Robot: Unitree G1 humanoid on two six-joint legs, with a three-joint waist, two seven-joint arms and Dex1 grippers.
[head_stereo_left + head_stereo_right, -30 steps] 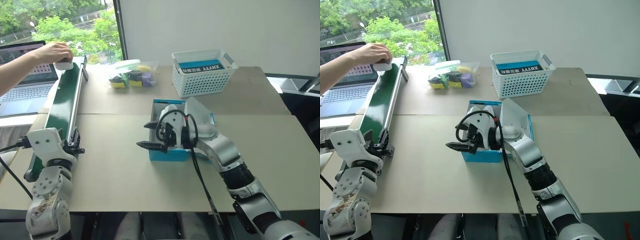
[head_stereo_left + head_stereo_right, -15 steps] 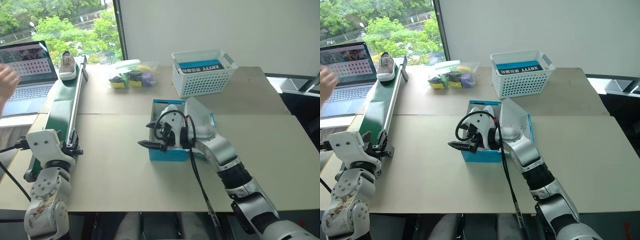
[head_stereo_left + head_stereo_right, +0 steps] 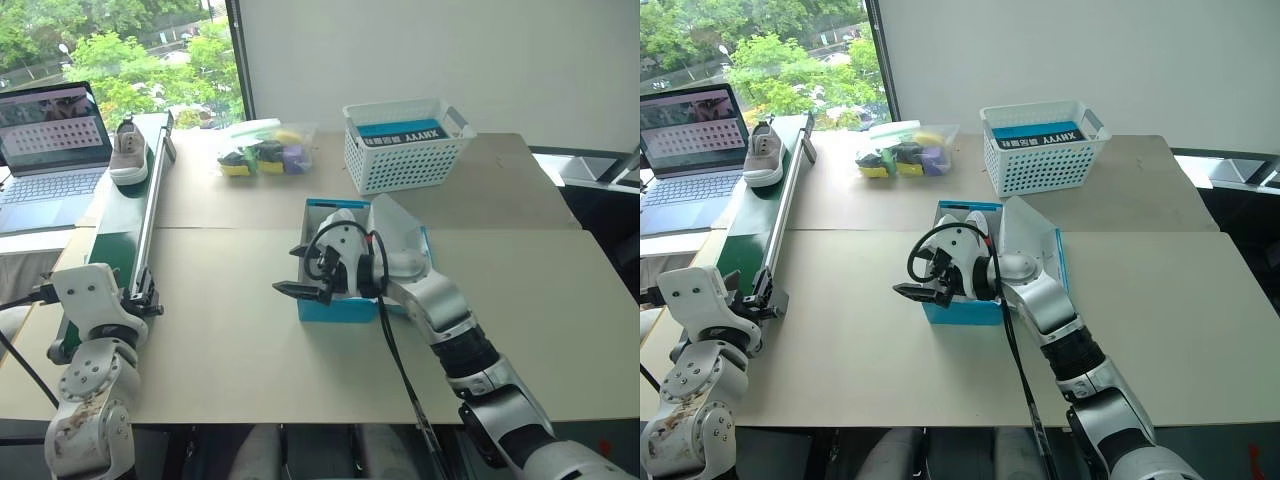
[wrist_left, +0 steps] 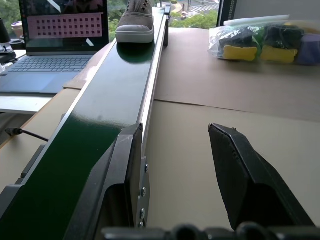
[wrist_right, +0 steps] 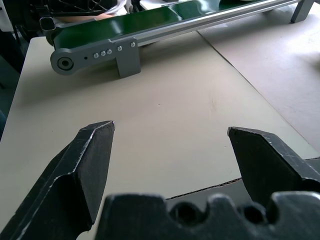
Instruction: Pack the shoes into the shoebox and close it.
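Head views: right arm reaches across the table, right gripper (image 3: 300, 270) pointing left over the near end of the shoebox (image 3: 340, 306), fingers spread, holding nothing. One shoe (image 3: 127, 152) sits on the green conveyor (image 3: 125, 215) at its far end, beside the laptop (image 3: 52, 140).

Left wrist view: left gripper (image 4: 175, 165) level at the conveyor's near end, fingers apart, empty.

Right wrist view: fingers wide, bare table (image 5: 165, 125) beyond.
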